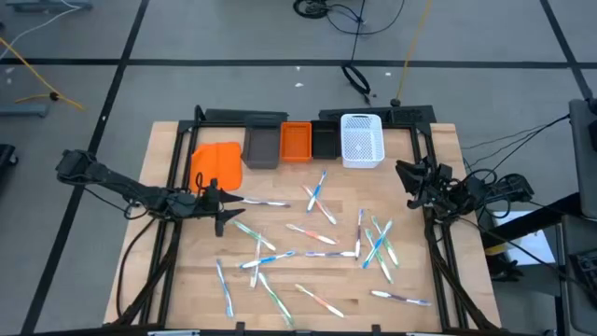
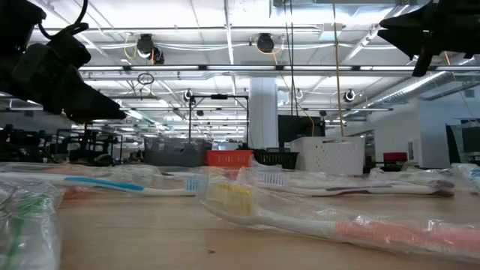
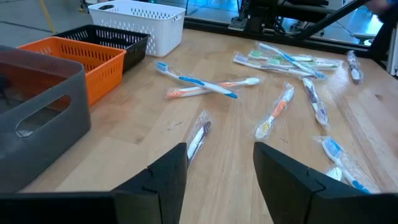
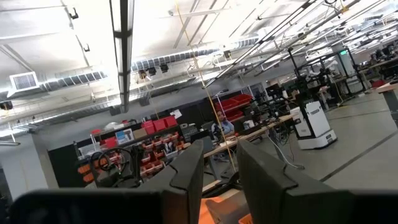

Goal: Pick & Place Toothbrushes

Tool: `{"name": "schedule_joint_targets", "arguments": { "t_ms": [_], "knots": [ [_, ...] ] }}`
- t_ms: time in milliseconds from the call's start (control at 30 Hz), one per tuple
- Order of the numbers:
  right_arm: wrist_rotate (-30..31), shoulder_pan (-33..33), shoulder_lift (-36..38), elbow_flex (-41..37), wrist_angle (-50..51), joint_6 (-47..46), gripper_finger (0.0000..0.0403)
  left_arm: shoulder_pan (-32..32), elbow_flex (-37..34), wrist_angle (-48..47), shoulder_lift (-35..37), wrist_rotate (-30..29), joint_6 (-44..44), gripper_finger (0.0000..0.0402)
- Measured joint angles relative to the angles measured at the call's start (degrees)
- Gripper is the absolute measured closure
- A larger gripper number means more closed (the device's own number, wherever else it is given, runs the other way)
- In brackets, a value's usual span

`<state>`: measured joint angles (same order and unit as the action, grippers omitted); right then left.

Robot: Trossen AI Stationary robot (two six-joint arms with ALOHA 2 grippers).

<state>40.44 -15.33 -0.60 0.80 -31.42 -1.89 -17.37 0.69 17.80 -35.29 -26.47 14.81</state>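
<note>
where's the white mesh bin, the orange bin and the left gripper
white plastic mesh bin [image 1: 362, 141]: high view, on its mesh floor
orange rectangular plastic bin [image 1: 296, 142]: high view, on its inner floor
left gripper [image 1: 229, 207]: high view, between its fingertips, jaws open above the table

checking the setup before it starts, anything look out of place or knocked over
One thing: a flat orange sheet lies askew on the table's left, out of the row of grey, orange, black and white mesh bins along the far edge. The toothbrushes lie scattered and crossed. The left gripper hovers open beside it.
</note>
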Motion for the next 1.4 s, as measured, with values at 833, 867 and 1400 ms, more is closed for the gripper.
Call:
{"name": "schedule_joint_targets", "arguments": {
  "t_ms": [833, 867, 1400],
  "knots": [
    [-0.02, -0.02, -0.02, 0.00, 0.02, -0.02, 0.0314, 0.00, 0.00, 0.00, 0.00, 0.00, 0.00, 0.0215],
    [0.00, 0.00, 0.00, 0.02, 0.00, -0.02, 0.0314, -0.01, 0.00, 0.00, 0.00, 0.00, 0.00, 0.0215],
    [0.00, -0.01, -0.01, 0.01, 0.00, -0.01, 0.0314, 0.00, 0.00, 0.02, 0.00, -2.37, -9.54, 0.0215]
  ]
}}
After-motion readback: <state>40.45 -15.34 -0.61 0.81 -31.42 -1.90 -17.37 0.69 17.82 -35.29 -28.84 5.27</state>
